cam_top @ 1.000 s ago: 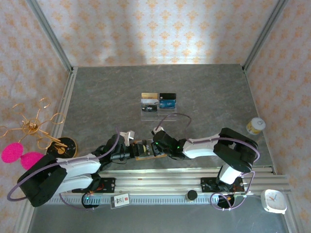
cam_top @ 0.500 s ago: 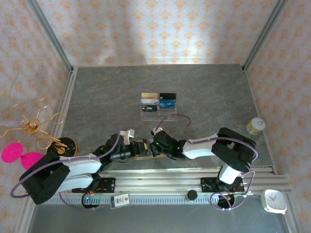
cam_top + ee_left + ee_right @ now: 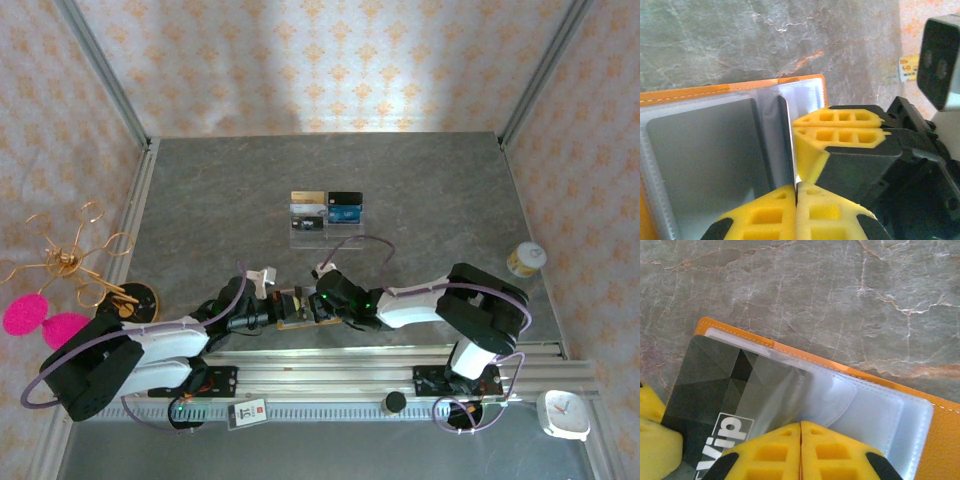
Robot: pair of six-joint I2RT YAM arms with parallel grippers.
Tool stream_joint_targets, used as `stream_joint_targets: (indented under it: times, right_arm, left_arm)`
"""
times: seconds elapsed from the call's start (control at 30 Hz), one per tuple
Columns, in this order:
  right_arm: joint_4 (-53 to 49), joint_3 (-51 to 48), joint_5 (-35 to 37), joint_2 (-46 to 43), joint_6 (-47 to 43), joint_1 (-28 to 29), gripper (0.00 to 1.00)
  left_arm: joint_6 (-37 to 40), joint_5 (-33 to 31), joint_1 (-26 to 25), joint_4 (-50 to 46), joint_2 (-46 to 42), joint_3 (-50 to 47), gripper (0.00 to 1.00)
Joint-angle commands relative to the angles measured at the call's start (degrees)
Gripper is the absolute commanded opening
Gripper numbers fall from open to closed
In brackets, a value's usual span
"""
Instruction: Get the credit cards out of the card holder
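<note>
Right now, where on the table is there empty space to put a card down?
Lots of bare table lies between the back wall and the clear card stand, and on either side of it, out to the left rail and the yellow jar. It is crowded near the front, where the left gripper and right gripper meet at the card holder.

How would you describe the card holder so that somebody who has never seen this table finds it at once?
On the grey marbled table, look at the middle of its near edge. There the card holder lies open, with the left gripper and right gripper shut on it. It is orange leather with clear sleeves, unlike the clear stand of cards farther back.
</note>
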Motion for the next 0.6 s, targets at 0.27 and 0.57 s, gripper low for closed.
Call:
stream_joint_targets:
  times: [0.27, 0.57]
  right_arm:
    - [-6.5, -5.0, 3.4, -0.4, 2.8, 0.0, 0.09]
    - [-3.6, -5.8, 2.4, -1.2, 1.6, -0.2, 0.09]
  left_arm:
    - [11.6, -8.7, 0.3, -21.7, -12.6, 8.1, 0.00]
    - [13.3, -12.8, 0.3, -28.8, -18.7, 10.0, 0.00]
